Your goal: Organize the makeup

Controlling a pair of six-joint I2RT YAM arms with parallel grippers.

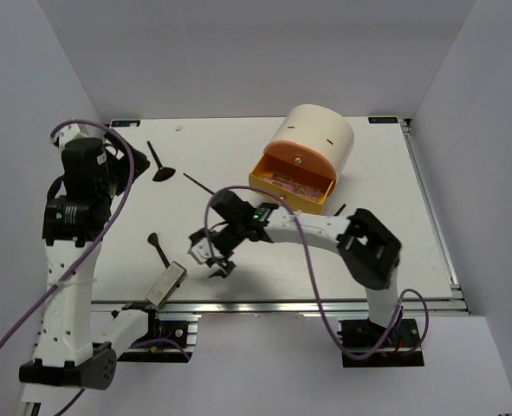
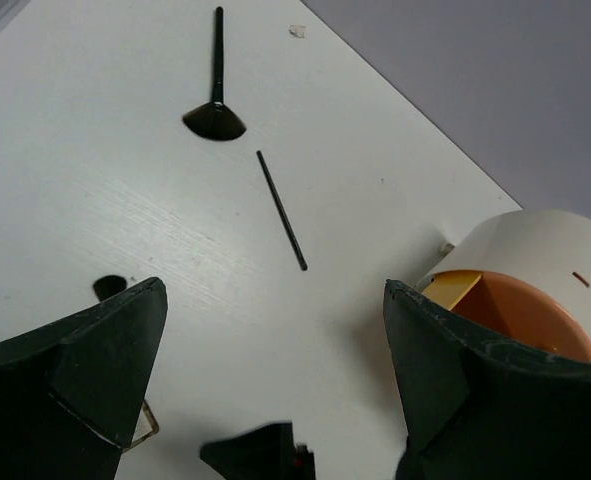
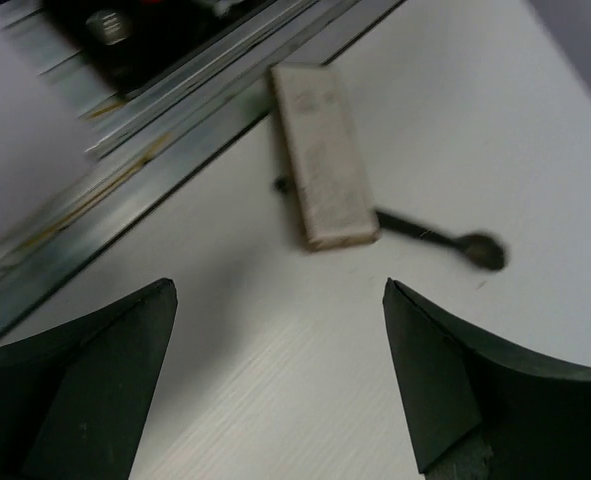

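The big cream cylindrical drawer unit (image 1: 312,143) sits toward the far-right corner, its orange drawer (image 1: 277,165) out with a pinkish palette (image 1: 288,184) inside. The right gripper (image 3: 278,285) hangs wide open and empty short of the near edge, and the left gripper (image 2: 275,290) is equally spread, holding nothing, by the left edge. At the near edge the silvery-beige rectangular compact (image 1: 166,283) lies across a thin black brush (image 3: 455,240), and a fan-headed black brush (image 2: 215,110) lies far-left.

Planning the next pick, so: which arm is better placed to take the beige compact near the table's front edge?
Right. The right end effector, open, points at the compact, which lies just ahead in its wrist view. The left end effector, also open, faces a brush farther back, away from the compact.
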